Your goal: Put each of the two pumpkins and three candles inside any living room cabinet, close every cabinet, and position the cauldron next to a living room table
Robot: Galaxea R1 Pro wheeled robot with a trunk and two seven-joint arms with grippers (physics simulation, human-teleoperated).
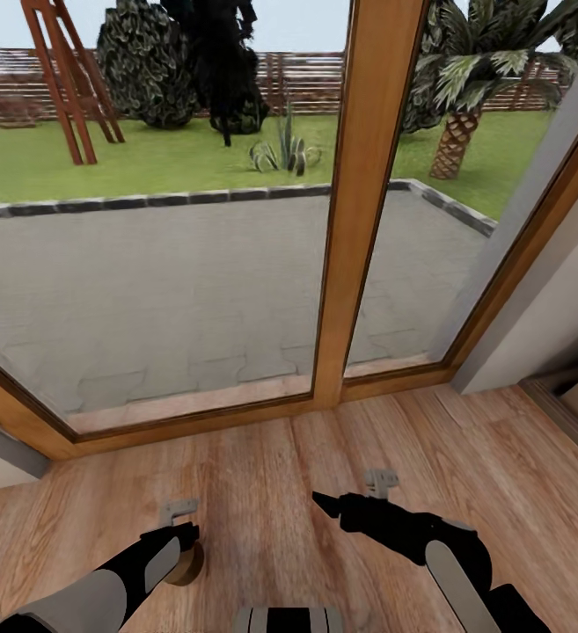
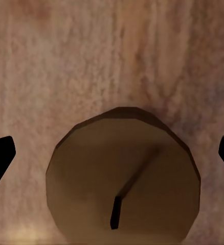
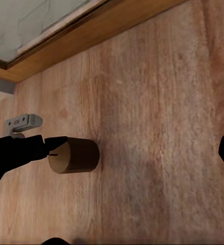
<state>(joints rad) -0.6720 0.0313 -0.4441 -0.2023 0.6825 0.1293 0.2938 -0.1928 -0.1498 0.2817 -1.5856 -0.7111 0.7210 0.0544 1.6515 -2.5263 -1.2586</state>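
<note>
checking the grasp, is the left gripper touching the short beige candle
Cannot tell. In the left wrist view the short beige candle sits between the left gripper fingertips, with floor showing on both sides, though contact nearer the camera is hidden.

- I look down on a wood floor [image 1: 280, 492] running up to a big window [image 1: 165, 290] with a wooden frame [image 1: 363, 202].
- Outside I see a grey paved patio [image 1: 148, 281], then lawn [image 1: 148, 163].
- Beyond stand a palm [image 1: 456, 132], dark bushes [image 1: 148, 66], a red-brown wooden frame [image 1: 64, 79] and a fence [image 1: 306, 79].
</note>
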